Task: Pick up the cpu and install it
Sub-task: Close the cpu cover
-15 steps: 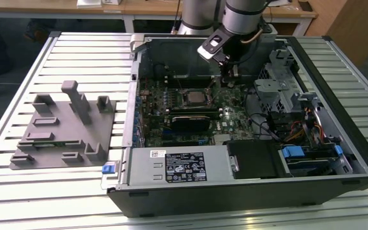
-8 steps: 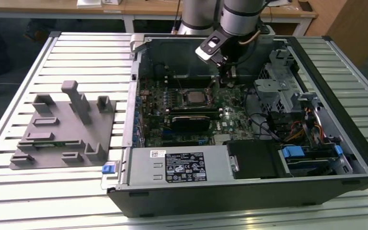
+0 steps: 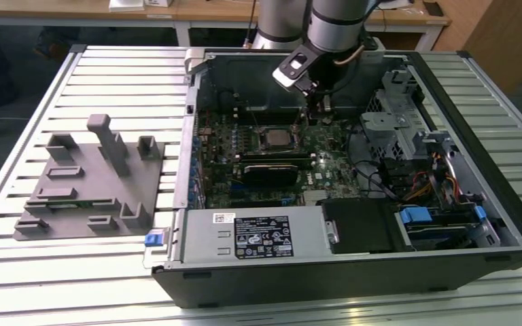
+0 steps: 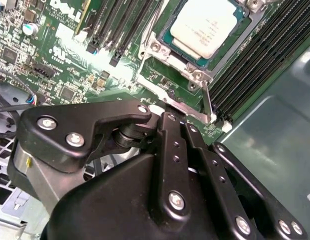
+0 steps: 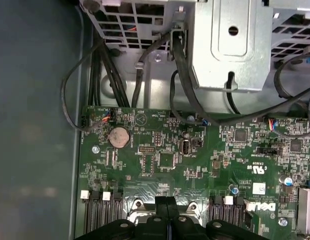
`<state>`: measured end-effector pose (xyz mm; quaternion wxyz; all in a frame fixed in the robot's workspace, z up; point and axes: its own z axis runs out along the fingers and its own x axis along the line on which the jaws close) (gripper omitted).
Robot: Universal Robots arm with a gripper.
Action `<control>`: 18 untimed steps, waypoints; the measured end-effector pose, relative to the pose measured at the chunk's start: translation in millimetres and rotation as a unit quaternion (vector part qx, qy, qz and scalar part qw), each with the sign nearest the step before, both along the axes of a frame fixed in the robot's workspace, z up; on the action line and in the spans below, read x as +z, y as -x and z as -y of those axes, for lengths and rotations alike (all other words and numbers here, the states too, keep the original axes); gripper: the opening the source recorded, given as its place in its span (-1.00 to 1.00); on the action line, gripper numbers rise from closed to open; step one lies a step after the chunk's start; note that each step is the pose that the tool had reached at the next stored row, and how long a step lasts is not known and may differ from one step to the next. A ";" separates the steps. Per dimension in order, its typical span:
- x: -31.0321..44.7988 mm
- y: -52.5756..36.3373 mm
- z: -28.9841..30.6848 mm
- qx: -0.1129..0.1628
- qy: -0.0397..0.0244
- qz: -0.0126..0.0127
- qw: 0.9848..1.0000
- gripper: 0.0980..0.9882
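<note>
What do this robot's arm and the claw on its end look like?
The arm is a thick silvery-grey tube with darker grey joint bands. Near its wrist sits a small white-and-black box. The gripper is matt black metal: flat hinged link bars pinned with shiny silver screws.

The worktop [image 3: 89,272] is a table of pale metal slats with dark grooves between them. An open black computer case [image 3: 352,282] lies on its side on the slats, open face up. To the exterior view's left of the case, just beside it, a grey fixture block [image 3: 79,197] with upright posts rests flat on the slats. A small blue piece [image 3: 155,238] sits at the case's near corner on that same side; whether it is attached to the case cannot be told
</note>
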<state>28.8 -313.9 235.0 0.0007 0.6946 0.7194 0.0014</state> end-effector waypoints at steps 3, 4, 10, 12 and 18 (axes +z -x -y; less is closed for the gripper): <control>-1.0 2.8 0.0 0.000 0.000 0.000 1.000 -0.98; -1.2 4.3 0.0 0.000 0.000 0.000 1.000 -0.98; -2.5 14.8 0.0 0.000 0.000 0.000 1.000 -0.98; -2.9 18.3 0.0 0.000 0.000 0.000 1.000 -0.98; -4.5 27.3 0.0 0.000 0.000 0.000 1.000 -0.98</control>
